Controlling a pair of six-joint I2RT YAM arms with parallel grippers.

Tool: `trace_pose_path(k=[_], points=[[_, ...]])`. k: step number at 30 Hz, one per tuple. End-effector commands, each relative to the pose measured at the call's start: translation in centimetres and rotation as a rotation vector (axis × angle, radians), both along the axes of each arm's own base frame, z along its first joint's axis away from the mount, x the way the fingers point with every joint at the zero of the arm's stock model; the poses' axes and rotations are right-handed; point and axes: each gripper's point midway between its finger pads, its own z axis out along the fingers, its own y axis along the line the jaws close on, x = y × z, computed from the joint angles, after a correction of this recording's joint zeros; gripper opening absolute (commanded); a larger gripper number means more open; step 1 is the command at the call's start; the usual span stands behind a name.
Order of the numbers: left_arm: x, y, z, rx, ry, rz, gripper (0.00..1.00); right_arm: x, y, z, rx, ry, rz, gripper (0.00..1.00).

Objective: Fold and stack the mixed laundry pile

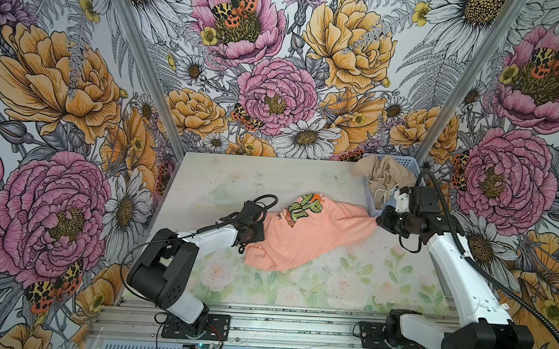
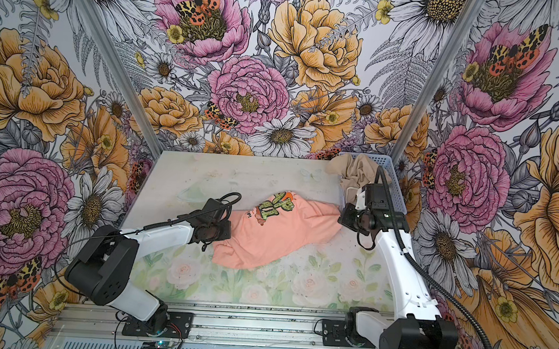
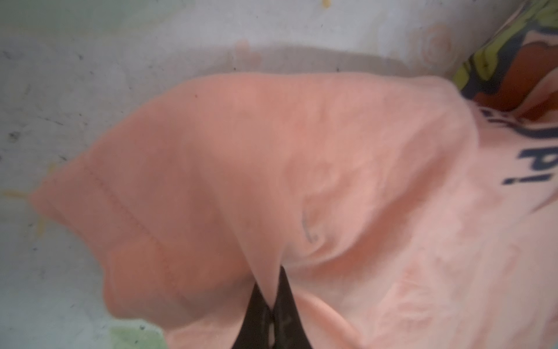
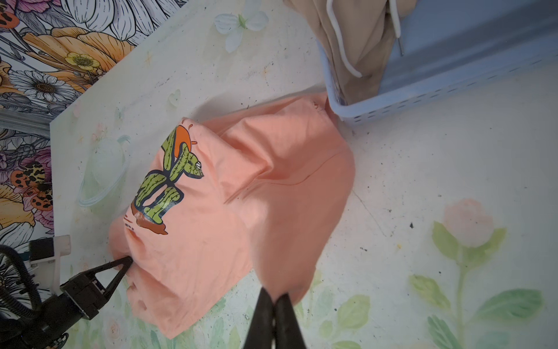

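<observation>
Tabletop (image 1: 238, 176) carrying the salmon T-shirt (image 1: 304, 240), crumpled at frame centre, long axis running lower left to upper right. Blue basket (image 1: 405, 161), upper right, holds the beige garment (image 1: 384, 178). The left claw (image 4: 128, 262) and right claw (image 4: 274, 297), each closed on fabric, pinch the shirt's opposite ends.

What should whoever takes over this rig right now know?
Left claw: shut, pinching a fold at one end of the peach T-shirt.
Right claw: shut on the opposite end, near the light blue basket.
The peach T-shirt lies crumpled on the table, cactus print up. The beige drawstring garment sits bunched in the basket, draping over its rim.
Done: nothing folded or stacked.
Left: spread and fold the peach T-shirt, pull out and fold the beige drawstring garment, stack both.
</observation>
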Motion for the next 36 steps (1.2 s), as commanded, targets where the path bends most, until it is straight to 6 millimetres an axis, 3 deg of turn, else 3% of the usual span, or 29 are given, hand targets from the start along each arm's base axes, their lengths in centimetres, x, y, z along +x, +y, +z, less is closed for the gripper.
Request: trace_pose_path(k=[1,4,8,15,17,20,22,26,27,29,30,31,33,36], points=[[3.0,0.7,7.8,0.039,-0.221,-0.008,0.00,1.3,-0.1,2.1,-0.013,-0.085,0.002,0.00],[3.2,0.9,12.6,0.061,-0.307,-0.057,0.00,2.8,-0.4,3.8,-0.023,-0.137,0.000,0.00],[2.1,2.4,16.6,0.114,-0.356,-0.054,0.00,3.6,-0.1,6.8,-0.001,-0.204,0.018,0.00],[-3.5,4.7,19.8,0.112,-0.371,-0.042,0.00,-0.6,0.7,9.6,0.030,-0.230,0.049,0.00],[-4.9,5.3,19.6,0.104,-0.366,-0.039,0.00,-1.7,0.8,9.6,0.031,-0.221,0.050,0.00],[-5.7,5.9,17.2,0.107,-0.317,-0.037,0.00,-1.8,0.5,8.4,0.011,-0.188,0.044,0.00],[-4.9,6.0,15.0,0.109,-0.266,-0.044,0.00,-0.9,0.0,6.9,-0.015,-0.150,0.037,0.00],[-0.9,5.5,11.9,0.113,-0.247,-0.035,0.00,2.2,-0.9,4.6,-0.059,-0.120,0.018,0.00],[0.4,5.5,11.3,0.118,-0.251,-0.025,0.10,3.1,-1.2,4.0,-0.070,-0.111,0.009,0.00],[2.7,5.6,10.0,0.129,-0.224,-0.015,0.47,4.5,-1.5,3.0,-0.086,-0.099,-0.001,0.00],[3.4,5.6,9.4,0.139,-0.201,-0.013,0.61,5.0,-1.7,2.5,-0.091,-0.088,-0.005,0.00],[3.8,5.8,8.9,0.148,-0.183,-0.006,0.70,5.4,-1.7,2.2,-0.090,-0.082,-0.005,0.00],[3.6,5.9,8.3,0.150,-0.151,0.021,0.80,5.8,-1.4,1.8,-0.088,-0.075,0.003,0.00],[1.2,6.1,7.5,0.114,-0.125,0.074,0.85,5.5,-1.0,1.5,-0.088,-0.072,0.012,0.00]])
